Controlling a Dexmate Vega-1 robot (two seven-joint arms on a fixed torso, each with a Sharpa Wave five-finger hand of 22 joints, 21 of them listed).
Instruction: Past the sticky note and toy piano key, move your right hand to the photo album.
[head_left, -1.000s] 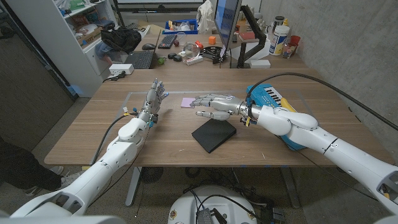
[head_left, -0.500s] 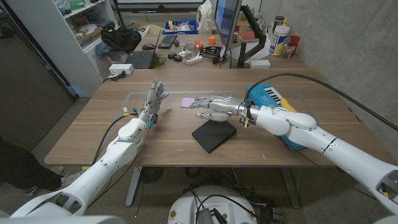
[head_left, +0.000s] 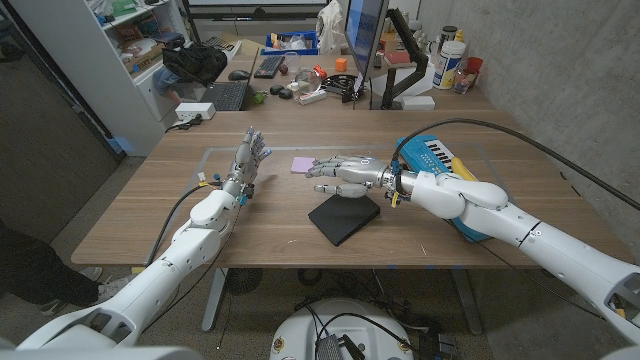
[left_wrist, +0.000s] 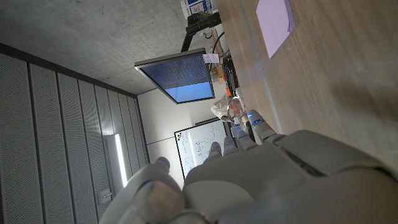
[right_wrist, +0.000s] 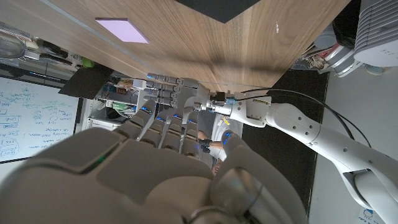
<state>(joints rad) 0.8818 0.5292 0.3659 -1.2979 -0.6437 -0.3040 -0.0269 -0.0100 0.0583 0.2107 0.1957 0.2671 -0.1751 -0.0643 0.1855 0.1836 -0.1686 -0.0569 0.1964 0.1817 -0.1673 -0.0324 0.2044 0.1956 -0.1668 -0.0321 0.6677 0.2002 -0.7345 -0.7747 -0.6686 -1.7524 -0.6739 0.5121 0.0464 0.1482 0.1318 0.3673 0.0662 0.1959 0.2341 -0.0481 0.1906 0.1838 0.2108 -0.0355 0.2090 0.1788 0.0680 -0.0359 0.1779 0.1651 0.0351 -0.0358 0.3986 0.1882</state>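
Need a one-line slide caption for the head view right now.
Right robot hand hovers open between purple sticky note and black photo album; left robot hand waits upright.

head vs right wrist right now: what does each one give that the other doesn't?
Head view alone: the blue toy piano behind the right arm, and the whole black photo album. Right wrist view alone: a whiteboard with writing. Both: the purple sticky note, the left hand, the right hand, empty with fingers extended, and the wooden table.

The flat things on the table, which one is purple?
The sticky note is the purple one, lying just beyond the right hand. The photo album is black, and the toy piano is blue.
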